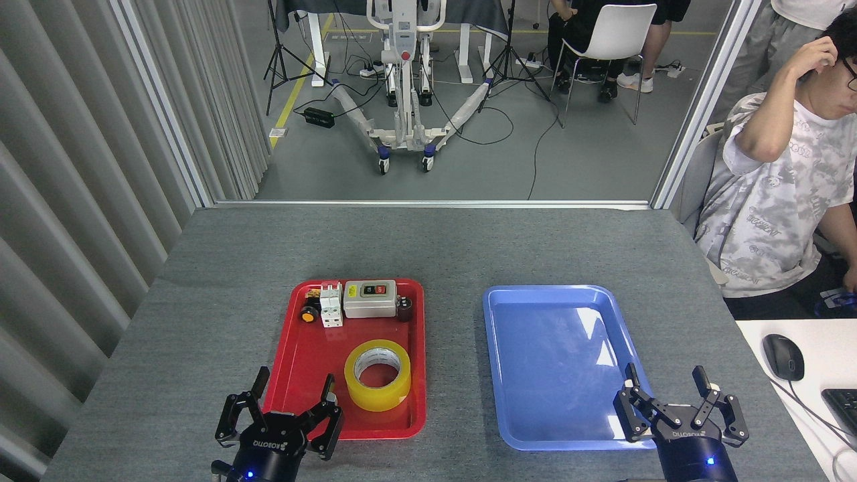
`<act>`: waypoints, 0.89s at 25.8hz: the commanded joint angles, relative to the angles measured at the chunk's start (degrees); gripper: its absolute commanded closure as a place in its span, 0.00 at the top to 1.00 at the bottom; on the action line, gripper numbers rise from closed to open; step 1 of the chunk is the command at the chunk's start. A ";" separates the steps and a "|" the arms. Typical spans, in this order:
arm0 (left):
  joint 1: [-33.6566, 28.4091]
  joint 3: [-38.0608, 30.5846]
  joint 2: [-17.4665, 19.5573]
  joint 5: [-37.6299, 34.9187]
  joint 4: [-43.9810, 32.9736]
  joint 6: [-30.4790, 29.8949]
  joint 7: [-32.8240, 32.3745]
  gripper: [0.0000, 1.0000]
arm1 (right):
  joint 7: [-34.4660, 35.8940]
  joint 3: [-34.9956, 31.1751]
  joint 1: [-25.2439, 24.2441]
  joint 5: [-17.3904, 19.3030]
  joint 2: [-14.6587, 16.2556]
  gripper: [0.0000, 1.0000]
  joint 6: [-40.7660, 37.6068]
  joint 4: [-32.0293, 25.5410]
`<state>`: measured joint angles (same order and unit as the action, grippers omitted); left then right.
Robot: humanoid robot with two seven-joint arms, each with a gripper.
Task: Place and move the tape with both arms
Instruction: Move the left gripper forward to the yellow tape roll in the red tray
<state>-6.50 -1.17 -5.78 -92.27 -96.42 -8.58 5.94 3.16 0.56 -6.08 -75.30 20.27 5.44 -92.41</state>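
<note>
ROBOTIQ lettering on left gripper [294,388] and right gripper [666,385], fingers of both apart, empty | tape [377,374] flat in red tray [301,361], near front-right | blue tray [562,365] bare | grey felt-like table [442,248] | person [783,187] seated right

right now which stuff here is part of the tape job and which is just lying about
Part of the job:
- tape
- red tray holding it
- blue tray
- left gripper, jaws open
- right gripper, jaws open

Lying about:
- switch box
- white breaker
- yellow button
- mouse
</note>
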 commanded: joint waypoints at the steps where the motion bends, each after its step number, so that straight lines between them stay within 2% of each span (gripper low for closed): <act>1: -0.01 0.37 0.42 1.92 0.09 0.40 0.04 1.00 | 0.18 0.06 0.02 -0.47 0.03 1.00 0.01 0.04; 13: 0.52 0.81 0.24 3.41 1.94 0.23 0.56 1.00 | 0.18 0.15 0.02 -0.47 -0.14 1.00 0.01 0.04; 19: 8.17 0.90 0.33 3.41 11.61 0.49 4.87 1.00 | 0.18 0.06 0.10 -0.47 -0.32 1.00 -0.08 0.04; 23: 17.13 0.90 -0.02 3.24 21.98 0.58 5.13 1.00 | 0.27 0.06 0.10 -0.47 -0.14 1.00 -0.08 -0.05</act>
<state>4.65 -0.29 -5.65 -88.89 -81.33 -8.09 10.58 3.37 0.63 -5.98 -75.76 20.03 5.43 -92.41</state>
